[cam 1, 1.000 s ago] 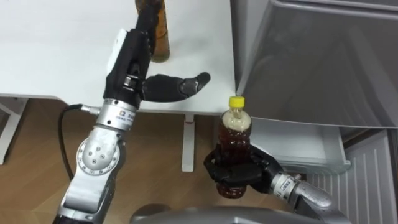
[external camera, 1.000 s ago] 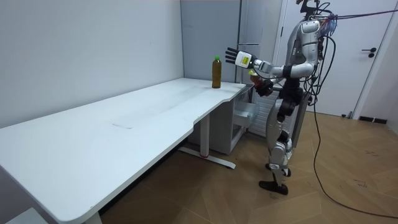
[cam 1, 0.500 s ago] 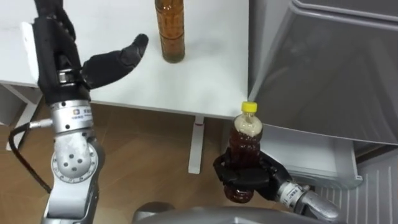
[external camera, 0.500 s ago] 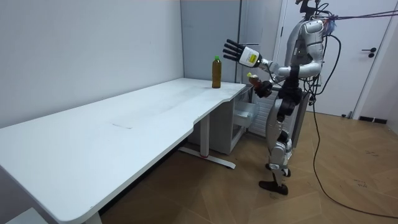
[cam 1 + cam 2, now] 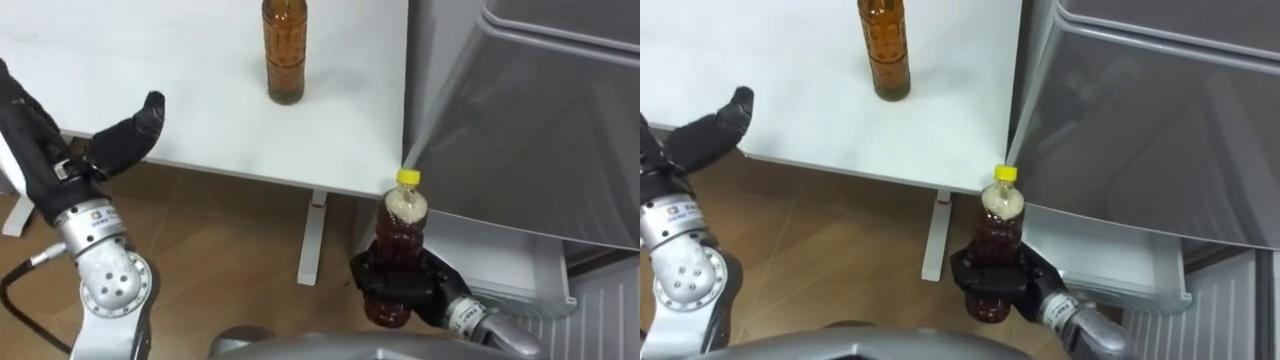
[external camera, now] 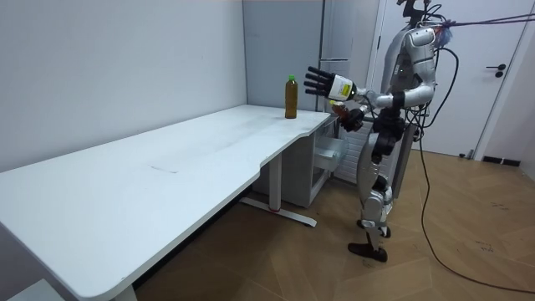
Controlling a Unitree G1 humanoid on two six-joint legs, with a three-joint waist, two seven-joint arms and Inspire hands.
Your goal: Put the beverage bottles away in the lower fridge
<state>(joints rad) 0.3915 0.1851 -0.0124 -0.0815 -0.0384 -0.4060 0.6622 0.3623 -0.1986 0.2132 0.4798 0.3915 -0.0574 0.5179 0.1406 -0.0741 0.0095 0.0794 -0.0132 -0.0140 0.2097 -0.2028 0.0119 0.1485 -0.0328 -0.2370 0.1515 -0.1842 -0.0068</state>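
As meant for the lower fridge [image 5: 495, 252], clasped the yellow-capped bottle [image 5: 402, 228] upright in the curled right hand [image 5: 392, 288]; held the left hand [image 5: 95, 150] splayed and empty, apart from the second bottle [image 5: 284, 50].

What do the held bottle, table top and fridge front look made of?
The held bottle: likely clear plastic, glossy; brown drink shows through, yellow screw cap. The table top: white, matte, smooth, probably laminate. The fridge front: grey with soft sheen, looks like painted or brushed metal; can't confirm.
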